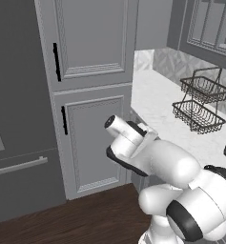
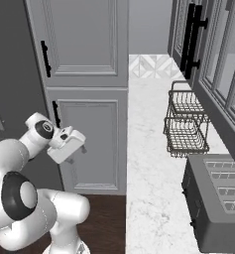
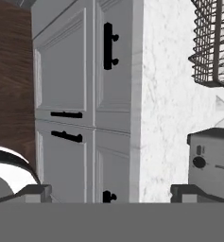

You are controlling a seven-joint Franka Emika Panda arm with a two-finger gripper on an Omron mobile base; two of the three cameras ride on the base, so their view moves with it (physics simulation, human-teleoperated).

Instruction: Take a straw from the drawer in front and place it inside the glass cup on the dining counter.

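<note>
My gripper is open, its two dark fingertips set wide apart with nothing between them. It looks down along grey cabinet fronts under a marble counter edge. A shut grey drawer with a black bar handle sits just beneath that edge. A second shut drawer front lies closer to the fingertips. I cannot tell which one is the task's drawer. The hand hangs beside the tall cabinet, higher than the counter. The straw, the glass cup and the dining counter are out of view.
Tall grey cabinet doors stand right behind the arm. The marble counter carries a two-tier wire basket and a grey toaster. A dark fridge is at the left, above wooden floor.
</note>
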